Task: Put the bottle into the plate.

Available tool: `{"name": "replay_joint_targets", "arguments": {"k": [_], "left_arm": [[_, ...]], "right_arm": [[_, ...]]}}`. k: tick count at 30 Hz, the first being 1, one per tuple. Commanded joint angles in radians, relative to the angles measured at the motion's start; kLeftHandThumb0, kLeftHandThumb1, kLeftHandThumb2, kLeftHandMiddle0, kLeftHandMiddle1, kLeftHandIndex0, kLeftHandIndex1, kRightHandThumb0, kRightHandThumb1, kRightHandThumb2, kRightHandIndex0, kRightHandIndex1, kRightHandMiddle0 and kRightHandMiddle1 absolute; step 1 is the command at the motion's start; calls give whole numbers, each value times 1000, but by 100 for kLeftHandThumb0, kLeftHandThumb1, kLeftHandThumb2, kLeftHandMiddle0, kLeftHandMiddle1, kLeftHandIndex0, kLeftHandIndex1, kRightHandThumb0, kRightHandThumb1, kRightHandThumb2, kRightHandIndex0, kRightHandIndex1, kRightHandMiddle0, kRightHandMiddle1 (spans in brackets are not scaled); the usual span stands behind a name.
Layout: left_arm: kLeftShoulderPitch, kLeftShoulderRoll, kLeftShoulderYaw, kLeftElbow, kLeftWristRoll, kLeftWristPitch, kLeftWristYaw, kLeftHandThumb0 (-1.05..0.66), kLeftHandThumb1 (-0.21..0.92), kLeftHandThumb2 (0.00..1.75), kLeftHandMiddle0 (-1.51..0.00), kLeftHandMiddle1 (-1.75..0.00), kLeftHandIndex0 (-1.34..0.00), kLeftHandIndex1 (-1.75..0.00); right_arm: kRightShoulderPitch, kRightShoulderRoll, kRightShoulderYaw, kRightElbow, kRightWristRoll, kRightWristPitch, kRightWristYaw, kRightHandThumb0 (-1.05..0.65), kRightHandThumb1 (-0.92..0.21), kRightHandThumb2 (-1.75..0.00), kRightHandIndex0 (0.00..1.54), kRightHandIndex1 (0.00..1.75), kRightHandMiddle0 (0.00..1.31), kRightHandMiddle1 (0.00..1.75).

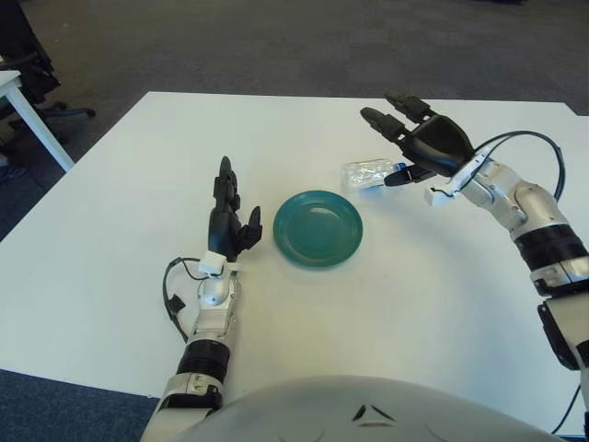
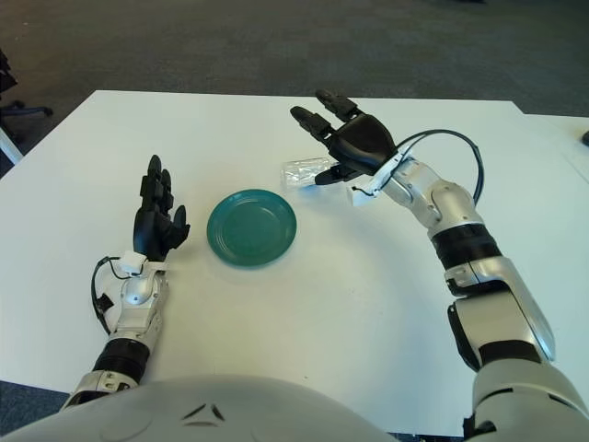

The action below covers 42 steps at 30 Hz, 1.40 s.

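Observation:
A clear plastic bottle with a blue cap lies on its side on the white table, just behind and to the right of a round green plate. My right hand hovers over the bottle's cap end with its fingers spread open, the thumb down beside the cap; it holds nothing. In the right eye view the same bottle shows partly hidden under that hand. My left hand stands upright and open to the left of the plate.
The white table runs wide on all sides of the plate. A black cable loops off my right forearm. Dark carpet lies beyond the far edge, with another white table's corner at far left.

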State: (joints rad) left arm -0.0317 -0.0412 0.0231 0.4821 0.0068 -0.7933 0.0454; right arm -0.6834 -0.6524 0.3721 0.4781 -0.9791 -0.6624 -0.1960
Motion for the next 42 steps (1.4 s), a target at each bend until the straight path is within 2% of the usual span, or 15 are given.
{"name": "replay_joint_targets", "arguments": {"k": [1, 9, 20, 27, 35, 42], "left_arm": [[95, -22, -14, 122, 30, -16, 9, -93, 92, 53, 0, 0, 0, -18], [108, -32, -25, 107, 33, -35, 7, -94, 92, 51, 0, 0, 0, -16], [138, -31, -27, 84, 48, -57, 19, -95, 92, 48, 0, 0, 0, -14], [152, -25, -25, 69, 59, -41, 26, -95, 92, 52, 0, 0, 0, -15], [173, -14, -26, 36, 64, -37, 19, -97, 92, 53, 0, 0, 0, -16], [193, -4, -25, 11, 52, -23, 6, -97, 92, 53, 0, 0, 0, -15]], "right_arm": [[-69, -7, 43, 41, -19, -36, 18, -105, -92, -55, 0, 0, 0, 0], [-200, 21, 119, 219, -8, -128, 24, -105, -92, -57, 0, 0, 0, 0], [-295, 45, 163, 424, -8, -203, -54, -105, -92, -56, 0, 0, 0, 0], [-332, 91, 182, 528, -3, -172, -92, -105, -92, -53, 0, 0, 0, 0], [-363, 187, 192, 712, 16, -56, -117, -105, -92, -53, 0, 0, 0, 0], [-367, 220, 173, 760, 69, -26, -83, -105, -92, -50, 0, 0, 0, 0]]}}
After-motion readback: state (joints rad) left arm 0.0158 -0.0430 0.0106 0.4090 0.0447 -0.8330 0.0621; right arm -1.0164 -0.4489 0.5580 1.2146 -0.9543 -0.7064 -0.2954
